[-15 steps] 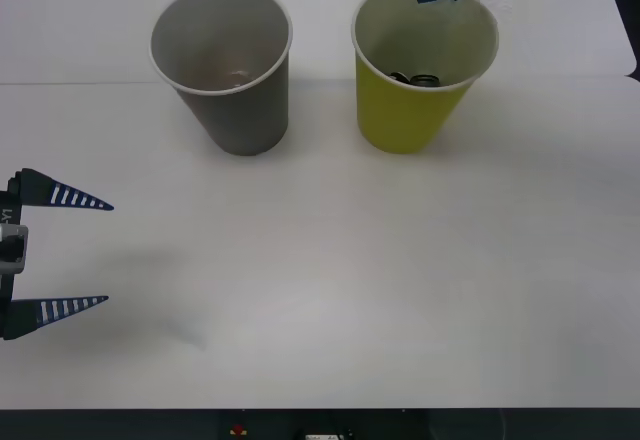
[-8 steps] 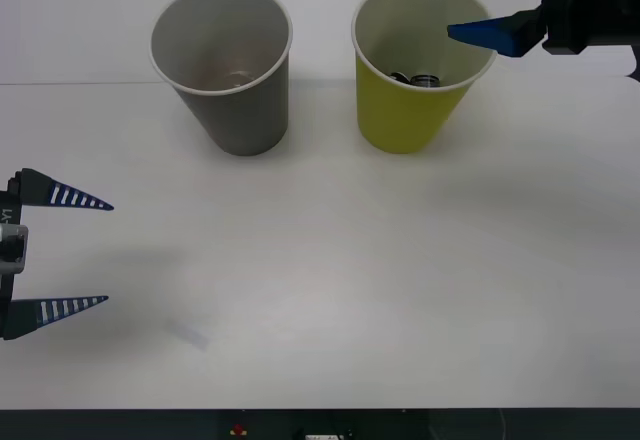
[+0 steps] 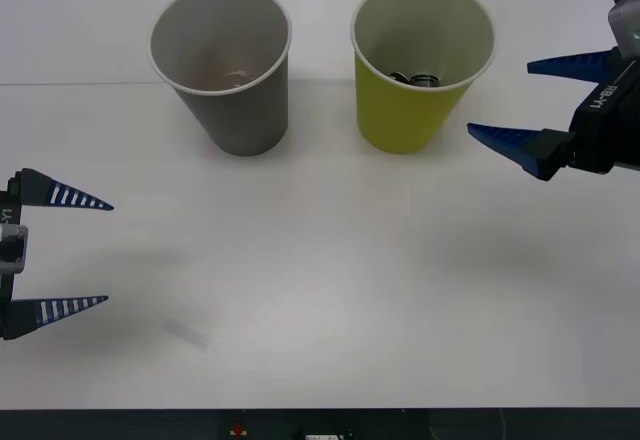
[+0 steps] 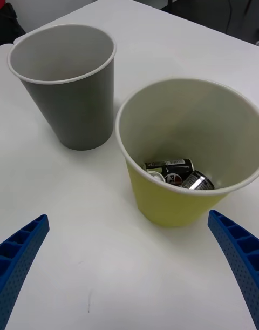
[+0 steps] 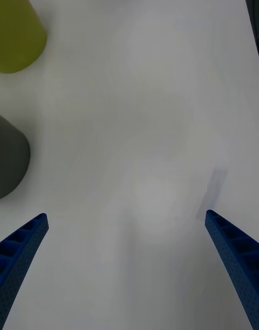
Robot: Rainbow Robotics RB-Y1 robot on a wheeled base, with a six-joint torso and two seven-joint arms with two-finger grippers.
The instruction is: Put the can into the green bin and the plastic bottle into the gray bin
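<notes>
Can [image 4: 175,173] lying inside green bin [image 3: 405,120]; gray bin [image 3: 240,110] beside it. Right pincer [image 3: 545,105] spread, empty, just beside green bin. Left pincer [image 3: 65,253] spread, idle at table [image 3: 330,280] edge. Next, probably: drawing the right pincer back to rest.

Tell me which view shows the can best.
Right wrist view: it looks down into the green bin, where the can lies on its side. Front view shows a dark sliver behind the rim.
</notes>
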